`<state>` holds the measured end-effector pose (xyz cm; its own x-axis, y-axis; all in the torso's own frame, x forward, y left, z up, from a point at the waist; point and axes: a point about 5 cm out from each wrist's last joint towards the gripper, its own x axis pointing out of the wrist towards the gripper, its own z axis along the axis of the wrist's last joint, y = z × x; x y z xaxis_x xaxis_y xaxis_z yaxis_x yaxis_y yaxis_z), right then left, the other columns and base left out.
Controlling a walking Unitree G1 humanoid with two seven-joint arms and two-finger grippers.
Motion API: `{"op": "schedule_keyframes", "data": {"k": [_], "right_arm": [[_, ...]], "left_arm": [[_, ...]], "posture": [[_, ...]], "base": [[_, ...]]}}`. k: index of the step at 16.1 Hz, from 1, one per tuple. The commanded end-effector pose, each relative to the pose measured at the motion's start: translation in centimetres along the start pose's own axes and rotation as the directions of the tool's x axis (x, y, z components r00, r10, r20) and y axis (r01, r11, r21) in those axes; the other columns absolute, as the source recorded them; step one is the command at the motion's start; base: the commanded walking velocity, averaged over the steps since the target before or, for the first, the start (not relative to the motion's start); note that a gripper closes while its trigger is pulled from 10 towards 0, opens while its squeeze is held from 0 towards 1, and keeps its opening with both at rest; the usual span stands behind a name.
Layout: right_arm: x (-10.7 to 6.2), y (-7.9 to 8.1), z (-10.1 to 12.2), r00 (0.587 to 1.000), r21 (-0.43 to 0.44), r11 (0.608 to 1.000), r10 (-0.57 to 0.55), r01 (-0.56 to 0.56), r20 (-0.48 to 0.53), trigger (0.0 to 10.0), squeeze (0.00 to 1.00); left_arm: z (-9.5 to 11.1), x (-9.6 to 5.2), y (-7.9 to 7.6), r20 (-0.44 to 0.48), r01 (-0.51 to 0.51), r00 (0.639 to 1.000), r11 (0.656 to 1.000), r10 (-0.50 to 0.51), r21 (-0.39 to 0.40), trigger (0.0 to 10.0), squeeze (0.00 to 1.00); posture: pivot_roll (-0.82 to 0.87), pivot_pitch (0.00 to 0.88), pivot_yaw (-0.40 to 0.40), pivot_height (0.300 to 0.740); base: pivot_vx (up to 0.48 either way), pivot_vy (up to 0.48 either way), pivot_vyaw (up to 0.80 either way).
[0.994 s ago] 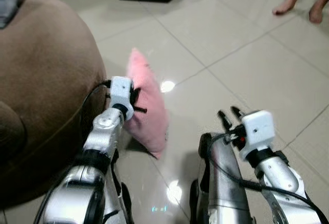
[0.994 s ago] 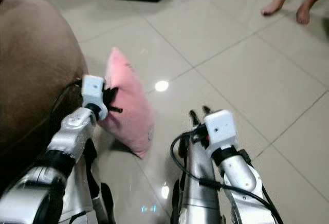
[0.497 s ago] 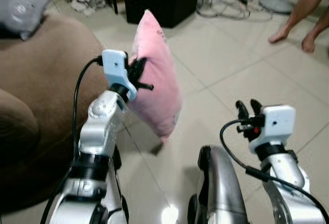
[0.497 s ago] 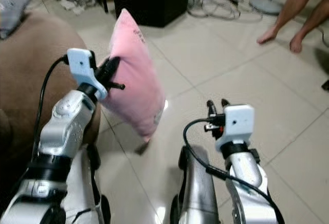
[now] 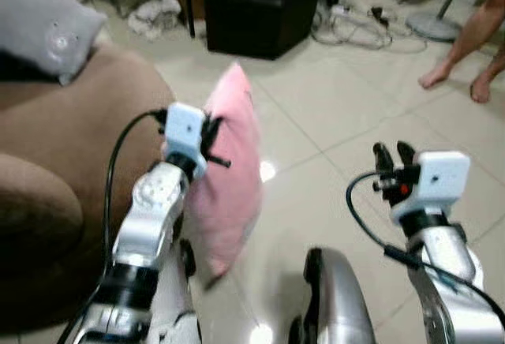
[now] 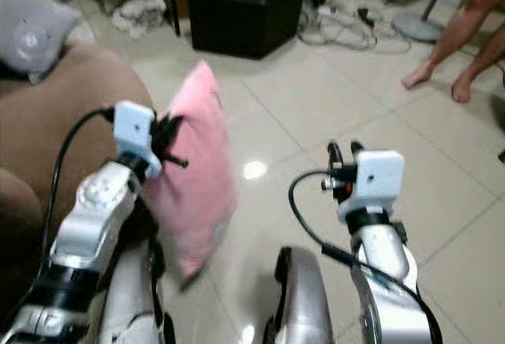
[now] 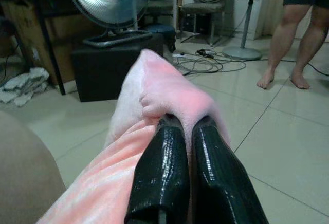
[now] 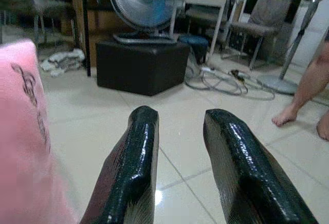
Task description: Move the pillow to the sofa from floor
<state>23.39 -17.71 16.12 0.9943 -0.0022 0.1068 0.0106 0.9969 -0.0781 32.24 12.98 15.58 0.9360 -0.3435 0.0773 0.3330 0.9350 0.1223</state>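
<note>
Sofa upholstery in brown, rounded and plush [image 5: 55, 147], fills the robot's left side, a grey cushion [image 5: 43, 28] resting on its back. Just beside the sofa's arm, the left gripper [image 7: 186, 131] has its two black fingers pinched tight on the upper edge of a soft pink rectangular pillow [image 5: 229, 178], which hangs clear of the pale tiled floor [image 5: 331, 115]. The pillow's long axis runs near vertical, one corner pointing up and away from the robot, the opposite corner drooping toward the tiles. The sofa lies directly to the left of the held pillow, so the carrying arm is the nearer one for the drop. Further right, the right gripper [image 8: 180, 147] hovers with fingers parted and nothing between them. A person's bare feet [image 5: 458, 80] stand at far right.
</note>
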Motion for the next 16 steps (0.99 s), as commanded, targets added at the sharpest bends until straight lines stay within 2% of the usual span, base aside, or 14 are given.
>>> {"op": "schedule_keyframes", "data": {"k": [1, 4, 5, 7, 8, 9, 13, 16], "right_arm": [[-0.3, -0.2, 0.1, 1.0, -0.003, 1.0, -0.019, 0.019, -0.008, 10.0, 0.0], [-0.4, -0.2, 0.0, 1.0, -0.007, 1.0, -0.021, 0.021, -0.013, 10.0, 0.0], [-0.5, -0.2, -0.3, 0.999, -0.007, 1.0, -0.029, 0.029, -0.021, 10.0, 0.0], [-0.4, 0.1, -0.7, 0.998, 0.008, 0.999, -0.051, 0.051, -0.023, 10.0, 0.0], [-0.4, 0.4, -0.9, 0.997, 0.019, 0.997, -0.07, 0.071, -0.021, 10.0, 0.0], [-0.4, 0.6, -1.1, 0.996, 0.025, 0.996, -0.084, 0.084, -0.021, 10.0, 0.0], [-0.6, 0.4, -1.3, 0.995, 0.025, 0.995, -0.097, 0.098, -0.023, 10.0, 0.0], [-0.3, 0.0, -1.2, 0.995, 0.012, 0.995, -0.095, 0.095, -0.023, 10.0, 0.0]], "left_arm": [[1.7, 0.1, -0.4, 0.103, -0.004, 0.995, 0.999, 0.0, 0.035, 10.0, 0.0], [1.8, 0.3, -0.7, 0.107, -0.008, 0.994, 0.998, 0.002, 0.06, 10.0, 0.0], [1.9, 0.3, -0.8, 0.112, 0.0, 0.994, 0.995, -0.011, 0.1, 10.0, 0.0], [2.1, 0.5, -0.2, 0.112, -0.002, 0.994, 0.994, -0.01, 0.108, 10.0, 0.0], [2.1, 0.9, 0.7, 0.105, -0.014, 0.995, 0.994, 0.002, 0.108, 10.0, 0.0], [2.2, 1.2, 1.3, 0.098, -0.019, 0.995, 0.994, 0.008, 0.109, 10.0, 0.0], [2.4, 2.0, 1.4, 0.093, -0.015, 0.996, 0.994, 0.004, 0.112, 10.0, 0.0], [1.4, 1.7, 1.0, 0.056, -0.024, 0.998, 0.996, 0.019, 0.09, 10.0, 0.0]], "posture": [[-0.02, 0.019, -0.043, 0.581], [-0.01, 0.013, -0.038, 0.601], [0.01, 0.009, -0.026, 0.611], [0.02, 0.0, 0.012, 0.626], [0.03, 0.0, 0.062, 0.636], [0.03, 0.0, 0.074, 0.646], [0.02, 0.0, 0.07, 0.676], [0.02, 0.0, 0.044, 0.706]], "base": [[0.0, 0.0, 0.0], [0.0, 0.0, 0.0], [0.0, 0.0, 0.0], [0.0, 0.0, 0.0], [0.0, 0.0, 0.0], [0.0, 0.0, 0.0], [0.0, 0.0, 0.0], [0.0, 0.0, 0.0]]}}
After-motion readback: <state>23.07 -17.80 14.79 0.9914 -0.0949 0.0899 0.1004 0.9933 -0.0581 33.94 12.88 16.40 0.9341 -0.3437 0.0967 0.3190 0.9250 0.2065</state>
